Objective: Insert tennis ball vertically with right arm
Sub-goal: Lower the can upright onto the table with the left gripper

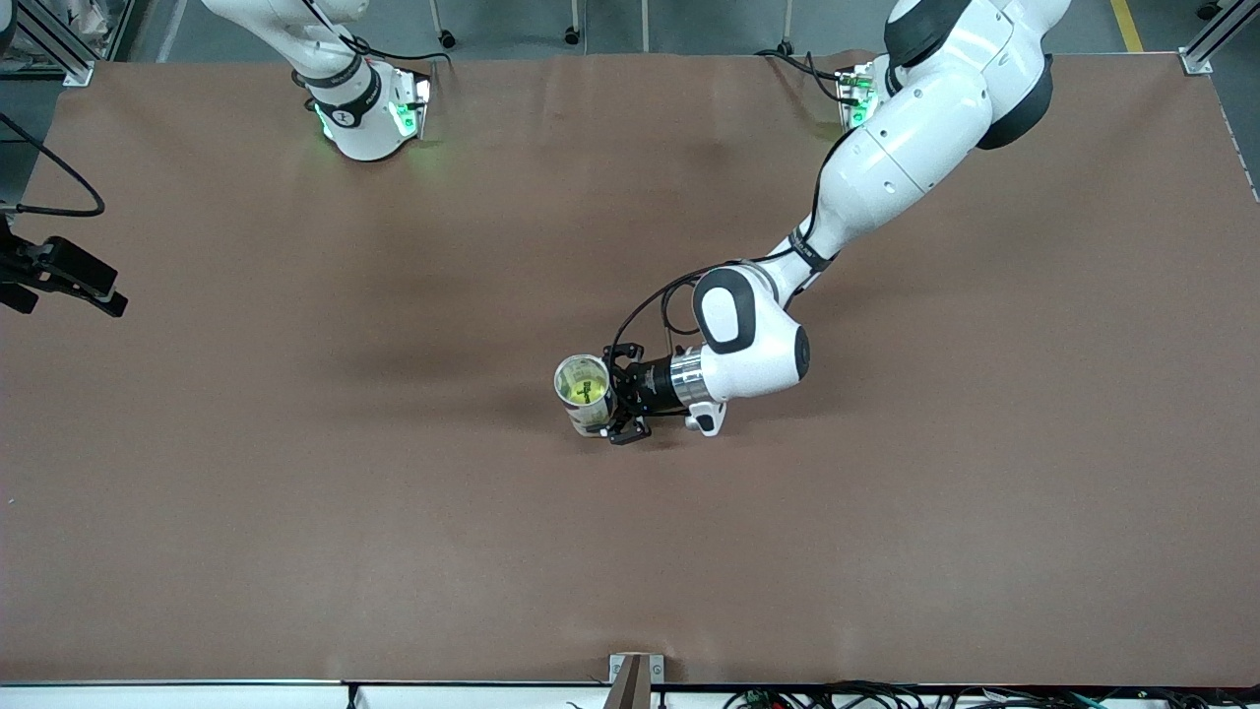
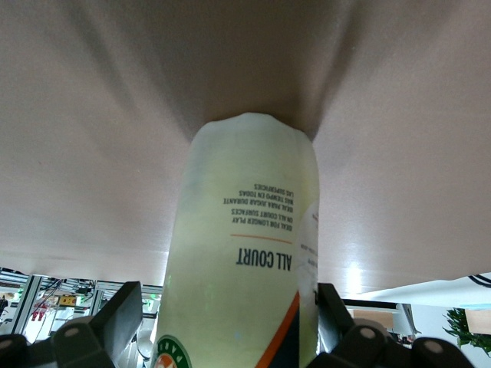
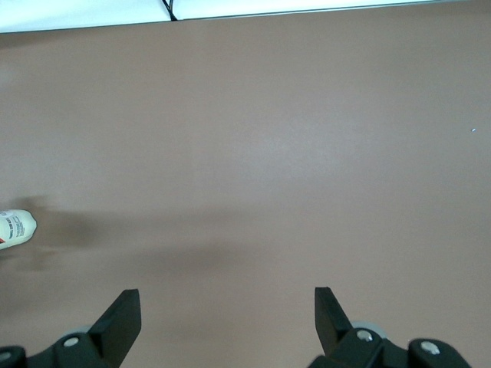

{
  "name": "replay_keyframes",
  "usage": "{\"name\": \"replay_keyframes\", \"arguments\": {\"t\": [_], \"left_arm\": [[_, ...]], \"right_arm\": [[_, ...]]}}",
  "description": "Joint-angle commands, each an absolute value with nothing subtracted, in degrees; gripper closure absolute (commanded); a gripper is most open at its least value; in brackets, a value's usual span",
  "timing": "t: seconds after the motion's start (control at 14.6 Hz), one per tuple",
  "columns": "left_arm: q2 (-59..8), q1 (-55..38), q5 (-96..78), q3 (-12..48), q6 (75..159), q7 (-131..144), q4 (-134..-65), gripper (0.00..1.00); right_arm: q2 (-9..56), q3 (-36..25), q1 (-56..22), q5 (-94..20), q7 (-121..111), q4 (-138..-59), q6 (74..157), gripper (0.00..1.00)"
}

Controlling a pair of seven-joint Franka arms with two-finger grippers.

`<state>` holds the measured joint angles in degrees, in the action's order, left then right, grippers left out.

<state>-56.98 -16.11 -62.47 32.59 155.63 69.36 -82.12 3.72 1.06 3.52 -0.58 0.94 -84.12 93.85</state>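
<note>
One ball (image 1: 583, 390) in can (image 1: 585, 394) — left claw (image 1: 624, 395) open around can, right claw (image 3: 222, 316) apart

The right gripper (image 3: 222, 318) hangs over the bare brown table (image 3: 253, 138), its two black fingers (image 3: 119, 318) spread wide with nothing between them. A small piece of a white can (image 3: 15, 228) with red print shows near nine o'clock, its shadow on the table beside it.
</note>
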Motion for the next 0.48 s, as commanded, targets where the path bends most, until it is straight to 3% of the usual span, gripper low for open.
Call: {"name": "replay_keyframes", "arguments": {"t": [0.0, 0.41], "left_arm": [[-54.8, -14.8, -63.5, 33.1, 155.7, 68.0, -84.2, 0.0], [-54.8, -14.0, -63.0, 33.0, 155.7, 68.0, -84.2, 0.0]], "right_arm": [[4.1, 1.5, 3.7, 0.4, 0.7, -82.4, 93.6, 0.0], [4.1, 1.4, 4.0, 0.4, 0.7, -82.4, 93.6, 0.0]]}}
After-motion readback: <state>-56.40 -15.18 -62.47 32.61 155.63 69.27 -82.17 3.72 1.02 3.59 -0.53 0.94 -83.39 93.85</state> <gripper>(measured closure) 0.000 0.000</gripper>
